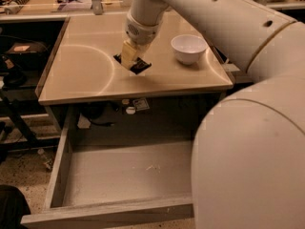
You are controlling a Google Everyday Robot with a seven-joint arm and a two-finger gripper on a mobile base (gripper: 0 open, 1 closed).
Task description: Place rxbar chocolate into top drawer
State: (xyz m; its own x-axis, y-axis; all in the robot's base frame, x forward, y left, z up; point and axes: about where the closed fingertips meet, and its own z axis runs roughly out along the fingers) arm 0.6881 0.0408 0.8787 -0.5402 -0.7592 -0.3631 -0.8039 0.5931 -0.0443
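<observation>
The rxbar chocolate [140,67], a small flat black bar, is over the middle of the tan tabletop [81,75]. My gripper [129,57] comes down from above with its yellowish fingers [127,51] closed across the bar, whose ends stick out on both sides. The bar is just off the table. The top drawer [59,163] is pulled open below the table's front edge. Its grey floor is bare except for a small scrap and, at the back, a cable and a few small items. My arm covers its right part.
A white bowl [188,48] stands on the table to the right of the gripper. My large arm segments [252,142] fill the right side of the view. Shelves with clutter run along the back, and dark equipment and cables stand at the left of the table.
</observation>
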